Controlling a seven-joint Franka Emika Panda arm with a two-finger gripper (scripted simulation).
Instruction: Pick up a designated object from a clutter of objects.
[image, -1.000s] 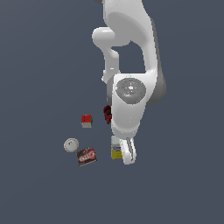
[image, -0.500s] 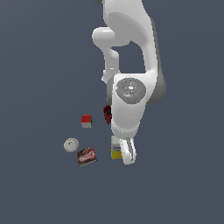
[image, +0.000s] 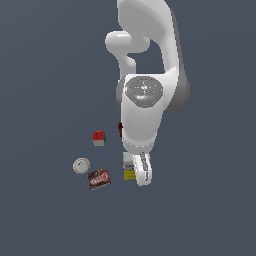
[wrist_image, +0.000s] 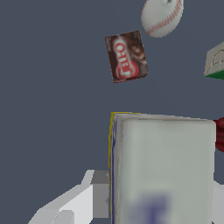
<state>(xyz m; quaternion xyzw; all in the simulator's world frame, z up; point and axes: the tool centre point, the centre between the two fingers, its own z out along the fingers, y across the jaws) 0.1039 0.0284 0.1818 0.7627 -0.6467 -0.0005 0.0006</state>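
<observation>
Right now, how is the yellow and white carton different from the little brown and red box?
The yellow-and-white carton is larger than the brown-and-red box. The carton stands upright; the box lies flat. The carton sits at the gripper, with a finger beside it in the wrist view, while the box lies apart, near the white ball. Both are rectangular packages.

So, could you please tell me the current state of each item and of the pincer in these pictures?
Yellow-white carton: upright, between the pincer's fingers.
Pincer: down at the carton, one finger at its side; contact cannot be confirmed.
Brown-red box: lying flat, apart from the carton.
Baseball: resting beside the box, untouched.
Red-green-white cube: sitting alone, untouched.
Dark red mug: mostly hidden behind the arm.
</observation>
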